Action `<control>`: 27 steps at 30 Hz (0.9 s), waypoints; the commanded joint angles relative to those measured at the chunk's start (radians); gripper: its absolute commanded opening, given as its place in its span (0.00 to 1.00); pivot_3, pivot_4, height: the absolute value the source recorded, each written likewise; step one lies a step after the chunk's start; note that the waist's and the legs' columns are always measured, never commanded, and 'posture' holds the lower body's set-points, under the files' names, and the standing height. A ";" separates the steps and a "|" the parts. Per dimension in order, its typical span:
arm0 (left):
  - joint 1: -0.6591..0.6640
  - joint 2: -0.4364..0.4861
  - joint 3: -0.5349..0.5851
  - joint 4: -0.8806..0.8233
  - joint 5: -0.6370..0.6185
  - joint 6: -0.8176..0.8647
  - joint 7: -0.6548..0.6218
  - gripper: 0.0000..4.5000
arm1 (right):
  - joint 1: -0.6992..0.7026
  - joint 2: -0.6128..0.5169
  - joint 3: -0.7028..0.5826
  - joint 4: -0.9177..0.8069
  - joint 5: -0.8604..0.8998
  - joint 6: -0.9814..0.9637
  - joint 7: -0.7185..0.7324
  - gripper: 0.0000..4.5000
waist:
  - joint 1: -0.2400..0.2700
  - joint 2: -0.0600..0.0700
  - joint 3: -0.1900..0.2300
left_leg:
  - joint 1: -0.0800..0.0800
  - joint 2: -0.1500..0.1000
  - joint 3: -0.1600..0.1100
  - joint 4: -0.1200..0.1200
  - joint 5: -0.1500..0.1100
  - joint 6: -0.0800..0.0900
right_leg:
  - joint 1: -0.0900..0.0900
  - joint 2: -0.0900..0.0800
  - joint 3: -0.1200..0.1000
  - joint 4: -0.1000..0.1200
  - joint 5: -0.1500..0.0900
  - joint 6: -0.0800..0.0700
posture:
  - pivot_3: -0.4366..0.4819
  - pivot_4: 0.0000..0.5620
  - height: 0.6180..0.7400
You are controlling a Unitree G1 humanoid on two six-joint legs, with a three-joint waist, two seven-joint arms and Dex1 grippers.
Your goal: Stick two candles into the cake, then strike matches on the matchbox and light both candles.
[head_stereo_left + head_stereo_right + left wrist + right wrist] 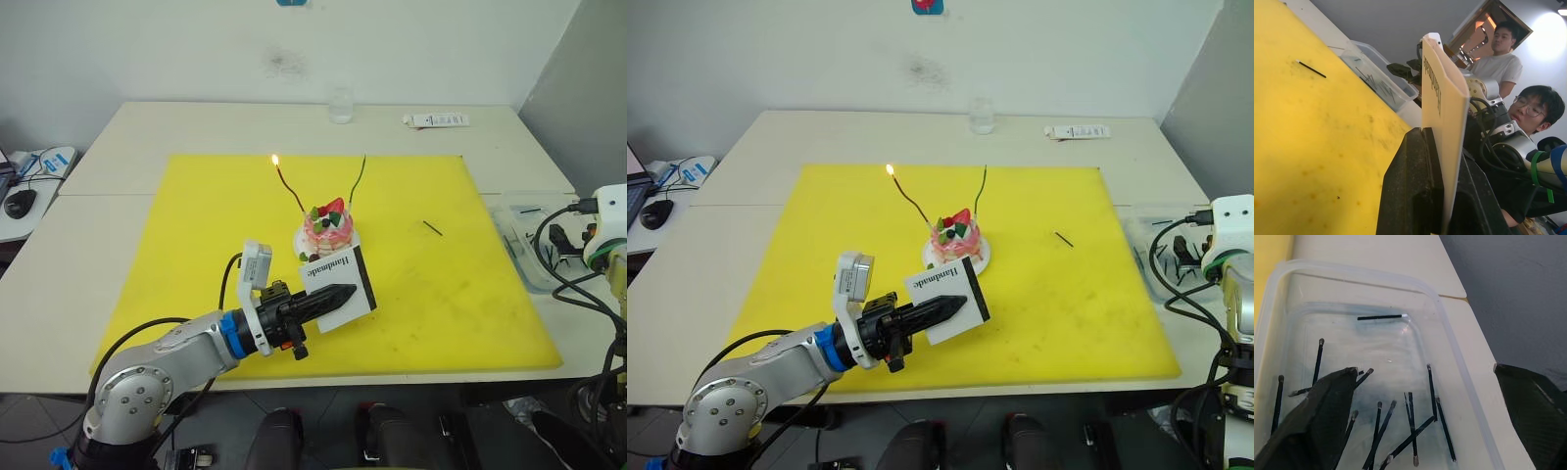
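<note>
The pink cake (328, 227) stands on its small white plate at the middle of the yellow mat (196, 245). Both candles are stuck in it. The dark red candle (290, 191) leans left and carries a small flame (275, 160) at its tip. The green candle (359, 176) leans right, with no flame on it. Just in front of the cake, my left gripper (348, 292) is shut on the white matchbox (331, 264), holding it tilted up off the mat. My right gripper (1424, 368) hangs open over a clear tray (1449, 333) holding several dark matches (1410, 421).
One loose match (432, 228) lies on the mat to the right of the cake. The clear tray (524, 245) sits off the mat's right edge. A glass (340, 105) and a white tube (436, 120) stand at the table's far side. Two people (1528, 107) are beyond the right end.
</note>
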 commanded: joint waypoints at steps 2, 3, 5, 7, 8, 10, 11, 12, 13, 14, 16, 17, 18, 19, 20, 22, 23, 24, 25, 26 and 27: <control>-0.002 0.014 0.019 -0.019 -0.011 -0.008 -0.019 0.00 | -0.040 0.015 0.056 -0.119 0.063 -0.101 0.136 0.99 | -0.002 0.000 0.000 | 0.000 0.000 0.000 0.000 0.000 0.000 | 0.000 0.001 0.000 0.000 0.000 0.000 | 0.48 0.27 1.00; 0.001 0.017 0.020 -0.019 -0.010 -0.008 -0.023 0.00 | -0.046 0.023 0.070 -0.131 0.082 -0.117 0.176 0.99 | -0.005 0.000 0.000 | 0.000 0.000 0.000 0.000 0.000 0.000 | 0.000 0.001 0.000 0.000 0.000 0.000 | 0.48 0.27 1.00; 0.006 0.026 0.025 -0.017 -0.004 -0.009 -0.034 0.00 | -0.043 0.036 0.123 -0.167 0.133 -0.125 0.288 0.99 | -0.008 0.000 0.000 | 0.001 0.001 0.000 0.000 0.000 0.000 | 0.000 0.003 0.000 0.001 0.000 0.000 | 0.48 0.27 1.00; 0.006 0.030 0.026 -0.013 -0.001 -0.011 -0.040 0.00 | -0.040 0.049 0.175 -0.180 0.173 -0.112 0.377 0.99 | -0.006 0.000 0.000 | 0.001 0.001 -0.001 0.000 0.000 0.000 | 0.000 0.004 -0.001 0.001 0.000 0.000 | 0.48 0.27 1.00; 0.004 0.030 0.026 -0.010 0.000 -0.011 -0.043 0.00 | -0.041 0.052 0.188 -0.177 0.179 -0.111 0.396 0.99 | -0.004 0.000 0.000 | 0.001 0.002 -0.002 0.000 0.000 0.000 | 0.000 0.004 -0.002 0.001 0.000 0.000 | 0.48 0.27 1.00; 0.003 0.031 0.026 -0.011 0.000 -0.012 -0.043 0.00 | -0.057 0.064 0.235 -0.124 0.156 -0.161 0.427 0.99 | -0.001 0.000 0.000 | 0.001 0.002 -0.002 0.000 0.000 0.000 | 0.000 0.004 -0.002 0.001 0.000 -0.001 | 0.48 0.27 1.00; 0.003 0.031 0.025 -0.013 0.002 -0.011 -0.042 0.00 | -0.068 0.071 0.248 -0.093 0.146 -0.178 0.431 0.99 | 0.000 0.000 0.000 | 0.000 0.002 -0.002 0.000 0.000 0.000 | 0.000 0.004 -0.001 0.001 0.000 -0.001 | 0.48 0.27 1.00; 0.003 0.032 0.023 -0.017 0.003 -0.011 -0.041 0.00 | -0.082 0.077 0.267 -0.051 0.130 -0.202 0.438 0.99 | 0.001 0.000 0.000 | 0.000 0.002 -0.002 0.000 0.000 0.000 | 0.001 0.003 -0.001 0.000 0.000 -0.001 | 0.48 0.27 1.00; 0.002 0.032 0.023 -0.020 0.004 -0.011 -0.040 0.00 | -0.093 0.079 0.281 -0.017 0.116 -0.220 0.441 0.99 | 0.001 0.000 0.000 | 0.000 0.001 -0.001 0.000 0.000 0.000 | 0.000 0.003 0.000 0.000 0.000 -0.001 | 0.48 0.27 1.00; 0.001 0.032 0.024 -0.020 0.002 -0.011 -0.038 0.00 | -0.107 0.083 0.294 0.020 0.103 -0.242 0.443 0.99 | 0.001 0.000 0.000 | 0.000 0.001 -0.001 0.001 0.000 0.000 | 0.001 0.003 0.001 0.000 0.000 -0.001 | 0.48 0.27 1.00; -0.001 0.033 0.026 -0.021 0.000 -0.012 -0.035 0.00 | -0.143 0.101 0.307 0.096 0.089 -0.267 0.440 0.99 | 0.001 0.000 0.000 | 0.000 0.000 0.000 0.001 0.000 0.000 | 0.001 0.002 0.001 0.000 -0.001 -0.001 | 0.48 0.27 1.00; -0.001 0.034 0.026 -0.021 -0.003 -0.012 -0.033 0.00 | -0.162 0.114 0.308 0.134 0.085 -0.284 0.435 0.99 | 0.001 0.000 0.000 | 0.000 0.000 0.000 0.001 0.000 0.000 | 0.001 0.002 0.001 0.000 -0.001 -0.001 | 0.48 0.27 1.00; -0.001 0.034 0.027 -0.021 -0.004 -0.012 -0.032 0.00 | -0.175 0.123 0.308 0.162 0.081 -0.297 0.432 0.99 | 0.001 0.000 0.000 | 0.000 0.000 0.000 0.001 0.000 0.000 | 0.001 0.002 0.001 0.000 0.000 -0.001 | 0.48 0.27 1.00; 0.002 0.035 0.028 -0.023 -0.004 -0.012 -0.033 0.00 | -0.188 0.139 0.300 0.188 0.084 -0.309 0.428 0.99 | 0.001 0.000 0.000 | 0.000 0.000 0.000 0.001 0.000 0.000 | 0.001 0.002 0.001 0.000 0.000 -0.001 | 0.48 0.27 1.00; 0.007 0.035 0.028 -0.027 -0.005 -0.013 -0.033 0.00 | -0.198 0.157 0.285 0.208 0.093 -0.324 0.423 0.99 | 0.001 0.000 0.000 | 0.000 0.000 0.000 0.001 0.000 0.000 | 0.001 0.002 0.002 0.000 0.000 -0.001 | 0.48 0.27 1.00; 0.016 0.036 0.031 -0.035 -0.006 -0.014 -0.033 0.00 | -0.198 0.186 0.267 0.217 0.109 -0.344 0.424 0.99 | 0.001 0.000 0.000 | 0.000 0.001 -0.001 0.001 0.000 0.000 | 0.001 0.003 0.002 0.001 0.000 0.000 | 0.48 0.27 1.00; 0.020 0.037 0.032 -0.037 -0.008 -0.014 -0.033 0.00 | -0.190 0.197 0.263 0.216 0.110 -0.355 0.422 0.99 | 0.001 0.000 0.000 | 0.000 0.001 -0.001 0.001 0.000 0.000 | 0.001 0.004 0.001 0.001 0.000 0.000 | 0.48 0.27 1.00; 0.022 0.038 0.033 -0.039 -0.010 -0.013 -0.033 0.00 | -0.185 0.205 0.261 0.217 0.107 -0.362 0.420 0.99 | 0.001 0.000 0.000 | 0.000 0.001 -0.001 0.000 0.000 0.000 | 0.001 0.004 0.001 0.001 0.000 -0.001 | 0.48 0.27 1.00; 0.023 0.038 0.033 -0.040 -0.013 -0.013 -0.033 0.00 | -0.181 0.211 0.263 0.224 0.102 -0.374 0.418 0.99 | 0.001 0.000 0.000 | 0.000 0.001 -0.001 0.000 0.000 0.000 | 0.001 0.004 0.001 0.001 0.000 -0.001 | 0.48 0.27 1.00; 0.023 0.039 0.033 -0.040 -0.014 -0.012 -0.033 0.00 | -0.179 0.216 0.267 0.232 0.095 -0.384 0.418 0.99 | 0.001 0.000 0.000 | 0.000 0.002 -0.001 0.000 0.000 0.000 | 0.001 0.005 0.000 0.001 -0.001 -0.001 | 0.48 0.27 1.00; 0.021 0.040 0.031 -0.040 -0.012 -0.011 -0.038 0.00 | -0.183 0.221 0.274 0.249 0.084 -0.391 0.410 0.99 | 0.001 0.000 0.000 | 0.000 0.002 -0.001 0.000 0.000 0.000 | 0.001 0.005 0.000 0.001 -0.001 -0.001 | 0.48 0.27 1.00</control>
